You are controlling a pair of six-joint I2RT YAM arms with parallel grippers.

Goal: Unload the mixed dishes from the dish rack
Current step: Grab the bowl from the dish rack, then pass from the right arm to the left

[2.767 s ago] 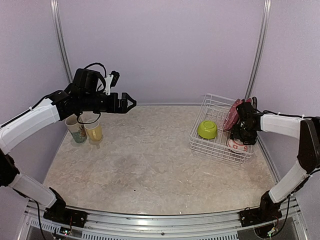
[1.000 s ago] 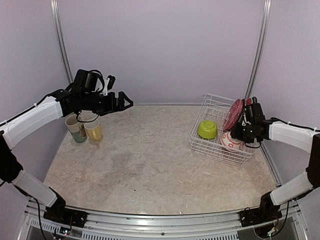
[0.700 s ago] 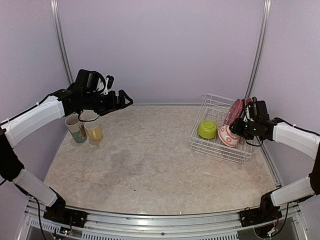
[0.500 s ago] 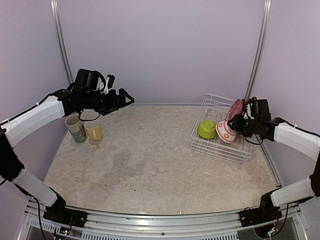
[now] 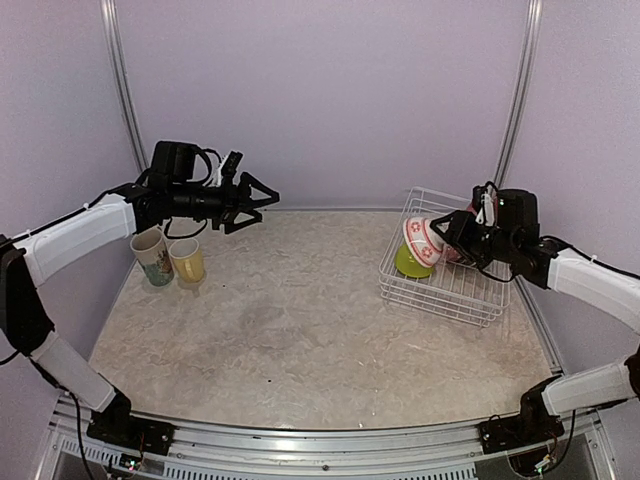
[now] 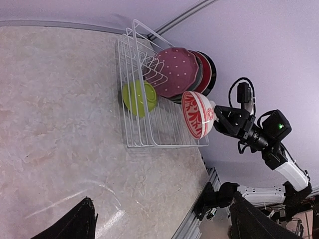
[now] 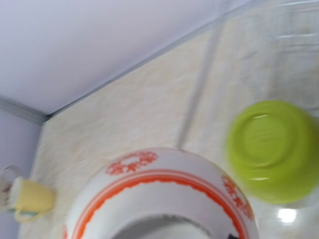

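My right gripper [image 5: 441, 237] is shut on the small white-and-red bowl [image 5: 421, 240] and holds it tilted above the white wire dish rack [image 5: 452, 292]. The bowl takes up the lower middle of the right wrist view [image 7: 159, 191] and also shows in the left wrist view [image 6: 198, 114]. The lime-green bowl [image 5: 404, 265] lies upside down in the rack, below it [image 7: 273, 149]. The pink dotted plate [image 6: 174, 72], red-teal plate [image 6: 201, 69] and dark plate [image 6: 212, 74] stand in the rack's slots. The yellow cup [image 5: 188, 262] and cream mug [image 5: 153, 257] stand on the table at the left. My left gripper [image 5: 264, 203] is open and empty in the air.
The marbled table [image 5: 300, 330] lies between the cups and the rack. The purple back wall and its metal posts [image 5: 518, 100] stand close behind the rack. The rail [image 5: 320, 445] runs along the near edge.
My right gripper has lifted the white-and-red bowl out of the rack, up and to the left. My left gripper has shifted a little to the right.
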